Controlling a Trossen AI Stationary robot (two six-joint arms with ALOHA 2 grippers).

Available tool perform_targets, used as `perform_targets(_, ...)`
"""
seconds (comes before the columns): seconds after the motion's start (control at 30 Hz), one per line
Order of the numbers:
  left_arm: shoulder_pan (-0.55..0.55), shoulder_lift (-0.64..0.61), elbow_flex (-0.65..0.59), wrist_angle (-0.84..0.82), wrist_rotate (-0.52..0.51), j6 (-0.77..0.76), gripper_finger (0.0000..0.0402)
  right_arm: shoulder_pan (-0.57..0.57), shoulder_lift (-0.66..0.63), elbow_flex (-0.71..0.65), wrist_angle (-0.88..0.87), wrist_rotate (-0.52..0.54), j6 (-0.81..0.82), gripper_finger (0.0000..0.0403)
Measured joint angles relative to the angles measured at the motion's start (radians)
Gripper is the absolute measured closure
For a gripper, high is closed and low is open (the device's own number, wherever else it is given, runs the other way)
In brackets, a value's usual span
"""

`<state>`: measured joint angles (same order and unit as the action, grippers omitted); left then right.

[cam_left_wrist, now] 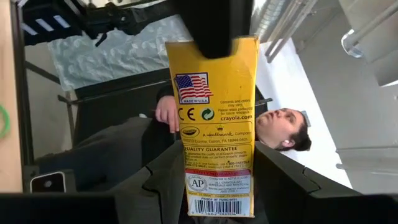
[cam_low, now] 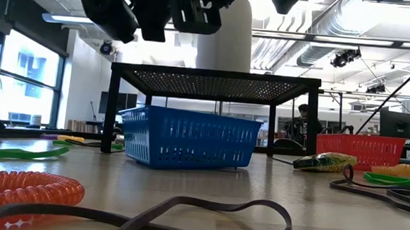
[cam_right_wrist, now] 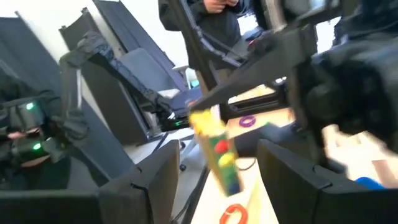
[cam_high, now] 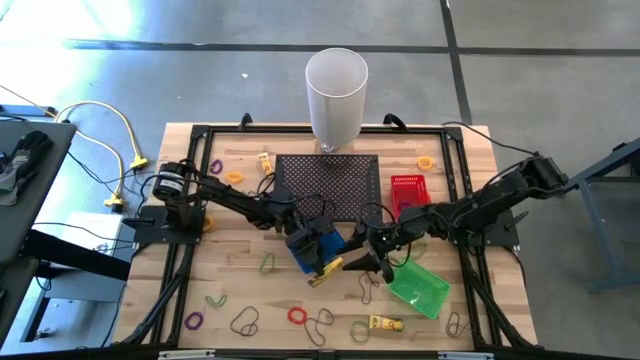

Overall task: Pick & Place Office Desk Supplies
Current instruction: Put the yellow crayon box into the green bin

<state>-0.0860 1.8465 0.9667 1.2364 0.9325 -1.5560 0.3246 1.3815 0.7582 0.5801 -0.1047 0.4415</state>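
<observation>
Crayola crayon box (cam_left_wrist: 214, 124) pinched at its near end by left gripper (cam_high: 322, 258), jaws part-closed on the narrow sides. Held aloft just beside the blue basket (cam_low: 186, 139), near table centre. Long axis lying crosswise to the left gripper's fingers, slanting toward the front edge in the high view. Right gripper (cam_high: 375, 258) close by, half open and empty, facing the box. Far end of the box covered by a dark shape, perhaps a finger; cannot tell whose. Grip contact itself hidden.

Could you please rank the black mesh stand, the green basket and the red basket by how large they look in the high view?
1. black mesh stand, clearly largest.
2. green basket.
3. red basket, smallest-looking, though partly covered by the right arm, so this gap is unsure.
</observation>
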Motion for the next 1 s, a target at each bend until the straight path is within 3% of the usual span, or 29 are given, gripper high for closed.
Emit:
perform_targets(0.23,0.019,0.000,0.000,-0.006,-0.003,-0.004,0.0240,0.008,0.049,0.000,0.002,0.010,0.005,0.0225)
perform_targets(0.73,0.019,0.000,0.000,-0.005,0.008,-0.001,0.0240,0.008,0.077,0.000,0.017,0.016,0.000,0.0389)
perform_targets(1.0,0.019,-0.001,0.000,-0.003,0.013,-0.004,0.0240,0.008,0.077,0.000,0.027,0.021,-0.053,0.0391)
